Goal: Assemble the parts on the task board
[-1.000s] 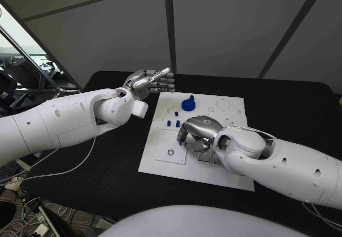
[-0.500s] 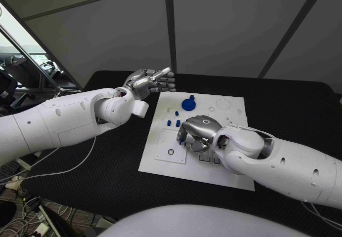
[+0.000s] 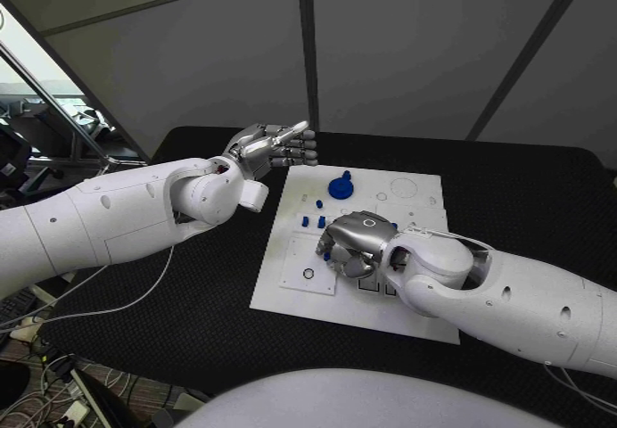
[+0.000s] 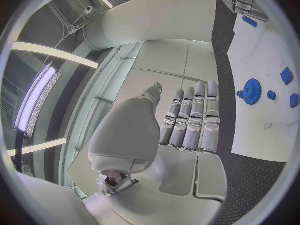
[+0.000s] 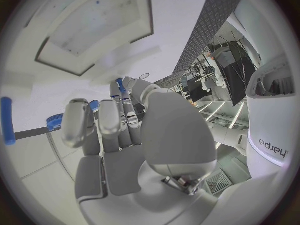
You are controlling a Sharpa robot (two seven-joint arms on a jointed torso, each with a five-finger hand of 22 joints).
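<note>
Left hand: we are holding our left hand [image 3: 273, 148] up off the table beyond the board's far left corner — fingers straight and side by side in its wrist view, nothing in them, so it is taking no part for now.

Task board: the task board [image 3: 418, 314] is lying between our two arms; its near right corner is bare on the near side of our right forearm.

Gear: a blue gear [image 3: 340, 189] is sitting on the board just past our right hand, toward the far edge; we cannot tell whether it is seated on a post or only lying there.

Small parts: a few small blue pieces [image 3: 313, 221] are standing just to the left of our right hand, apparently in their holes.

Right hand: we are bending our right hand [image 3: 355, 239] down over the middle of the board, fingers curled onto its surface. In the wrist view a small blue piece [image 5: 119, 83] is showing at the fingertips — we cannot tell whether we are pinching it or only touching it.

Progress: we are judging the work partway along — some parts are looking placed, while the round recess [image 3: 402, 188] beyond the hand is empty.
</note>
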